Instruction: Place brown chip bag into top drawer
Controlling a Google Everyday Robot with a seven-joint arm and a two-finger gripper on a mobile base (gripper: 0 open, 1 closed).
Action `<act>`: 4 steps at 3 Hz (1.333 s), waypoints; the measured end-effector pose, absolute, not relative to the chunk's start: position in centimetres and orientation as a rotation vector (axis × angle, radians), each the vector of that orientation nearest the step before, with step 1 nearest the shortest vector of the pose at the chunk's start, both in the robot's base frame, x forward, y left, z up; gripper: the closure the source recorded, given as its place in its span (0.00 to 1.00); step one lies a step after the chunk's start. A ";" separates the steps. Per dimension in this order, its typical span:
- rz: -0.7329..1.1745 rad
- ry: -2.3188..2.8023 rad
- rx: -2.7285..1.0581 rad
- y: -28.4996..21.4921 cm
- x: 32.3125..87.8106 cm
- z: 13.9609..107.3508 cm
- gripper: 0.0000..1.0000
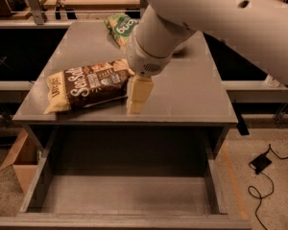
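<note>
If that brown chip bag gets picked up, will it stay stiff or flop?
Probably floppy: the brown chip bag looks crinkled, like thin film. Puffy, so likely light. Lying flat on the table, it should slide, not roll. The gripper hangs beside one end.

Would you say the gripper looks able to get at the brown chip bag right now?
Probably yes: the gripper hangs close beside the brown chip bag, which lies uncovered on the table, with nothing between them.

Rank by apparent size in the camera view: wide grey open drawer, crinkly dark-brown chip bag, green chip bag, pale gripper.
1. wide grey open drawer
2. crinkly dark-brown chip bag
3. Unsure: green chip bag, partly behind the arm, versus pale gripper beside the brown bag.
</note>
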State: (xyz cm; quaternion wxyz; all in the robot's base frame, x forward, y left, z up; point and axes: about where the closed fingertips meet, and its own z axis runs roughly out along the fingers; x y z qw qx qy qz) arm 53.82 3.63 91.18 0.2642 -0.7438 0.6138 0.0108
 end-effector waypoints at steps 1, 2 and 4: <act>0.004 1.604 -2.023 6.6 55.7 89.3 0.00; -0.052 1.565 -2.016 9.0 57.8 87.8 0.00; -0.137 1.542 -2.012 11.5 60.5 85.9 0.18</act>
